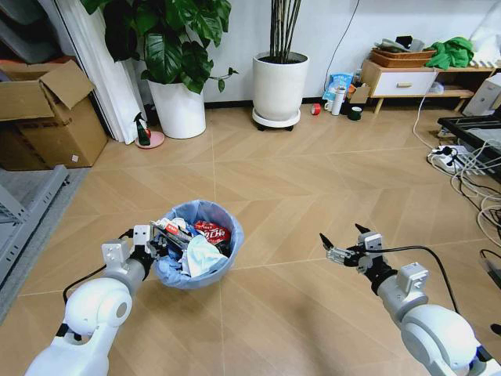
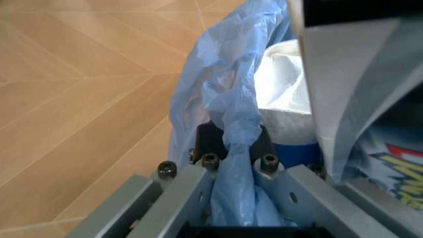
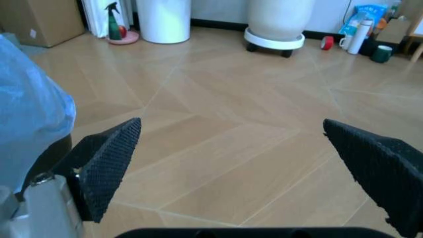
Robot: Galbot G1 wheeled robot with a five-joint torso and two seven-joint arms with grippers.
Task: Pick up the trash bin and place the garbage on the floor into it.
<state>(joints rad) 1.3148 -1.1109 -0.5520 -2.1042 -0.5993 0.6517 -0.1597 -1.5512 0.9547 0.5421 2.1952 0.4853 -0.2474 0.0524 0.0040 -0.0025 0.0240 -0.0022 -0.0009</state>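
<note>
The trash bin (image 1: 197, 270), lined with a crinkly light blue bag, is in front of me and left of centre, held above the floor (image 1: 313, 180). Garbage fills it: a red wrapper (image 1: 211, 232), crumpled white paper (image 1: 202, 255) and a white printed tube (image 1: 172, 231). My left gripper (image 1: 163, 244) is shut on the bin's near-left rim. In the left wrist view the blue bag (image 2: 228, 114) is pinched between the fingers (image 2: 264, 148). My right gripper (image 1: 342, 235) hovers open to the bin's right, with nothing in it; its black fingers (image 3: 109, 163) stand wide apart over bare floor (image 3: 225, 134).
Two big white plant pots (image 1: 182, 110) (image 1: 279, 86) stand at the back wall, with a spray bottle (image 1: 142, 131) beside the left one. Cardboard boxes (image 1: 47, 110) and a metal rack (image 1: 23, 207) line the left. A power strip and cables (image 1: 450, 160) lie right, near a low cabinet (image 1: 403, 80).
</note>
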